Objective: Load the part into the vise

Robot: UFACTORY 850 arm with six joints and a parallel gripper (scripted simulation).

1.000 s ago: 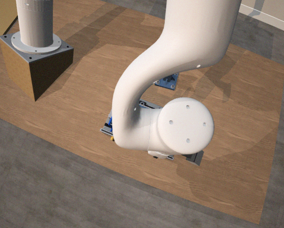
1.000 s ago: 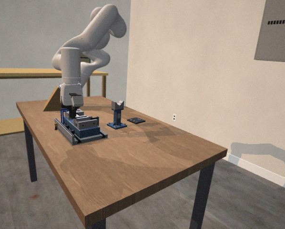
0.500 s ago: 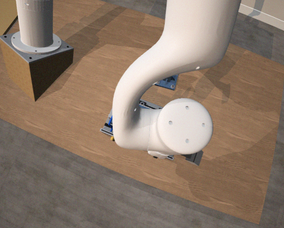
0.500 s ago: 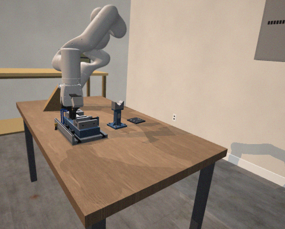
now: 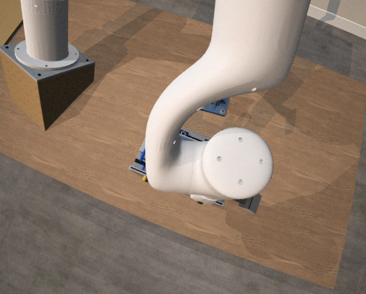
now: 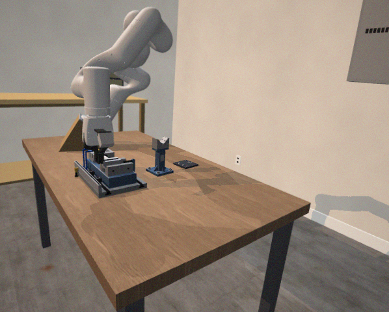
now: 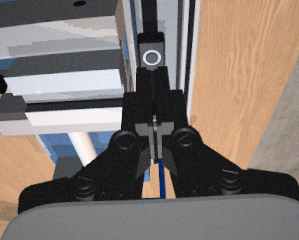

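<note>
On your left, the gripper [image 6: 99, 156] hangs straight down over the far end of the vise [image 6: 120, 179], its fingers pressed together with nothing between them. In the wrist view you can see a pale grey block, apparently the part [image 7: 69, 119], lying among the vise's grey steps just beside the fingertips. Whether they touch is unclear. Further right stand the V-block [image 6: 160, 143] and then the infeed plate [image 6: 185, 164].

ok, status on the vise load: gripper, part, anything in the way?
Gripper shut, empty, low over the vise end. Infeed plate bare; V-block empty. Part apparently between the jaws, seating unconfirmed. No obstruction seen.
</note>
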